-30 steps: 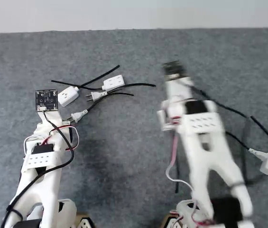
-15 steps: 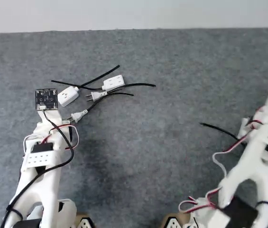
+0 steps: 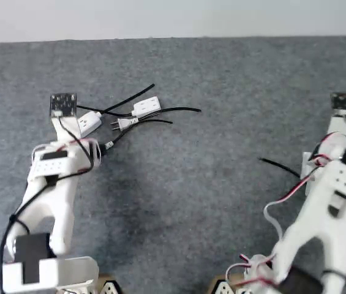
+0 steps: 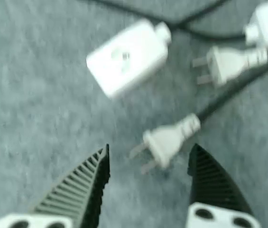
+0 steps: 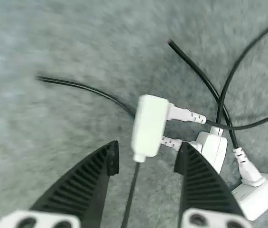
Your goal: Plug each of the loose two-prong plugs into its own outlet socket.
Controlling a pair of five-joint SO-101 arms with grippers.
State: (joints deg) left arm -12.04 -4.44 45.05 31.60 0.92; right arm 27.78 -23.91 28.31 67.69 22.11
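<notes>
In the high view, the far plug (image 3: 120,125) and the near plug (image 3: 105,147) are seen lying loose on the carpet (image 3: 179,184) beside the nearer socket (image 3: 88,123) and the farther socket (image 3: 146,106). No insertion is judged done there.

In the left wrist view, the left gripper (image 4: 150,148) is held spread and empty, with the near plug between its tips.

In the right wrist view, the right gripper (image 5: 149,144) is likewise spread over a white socket block (image 5: 148,124). Whether anything there is seated cannot be told.

Two white robot arms over a table (image 3: 221,184).
Left arm (image 3: 53,177) extends toward the far left corner, left gripper (image 4: 150,148) part open. Right arm (image 3: 335,196) stands at the right edge, right gripper (image 5: 149,144) part open.
</notes>
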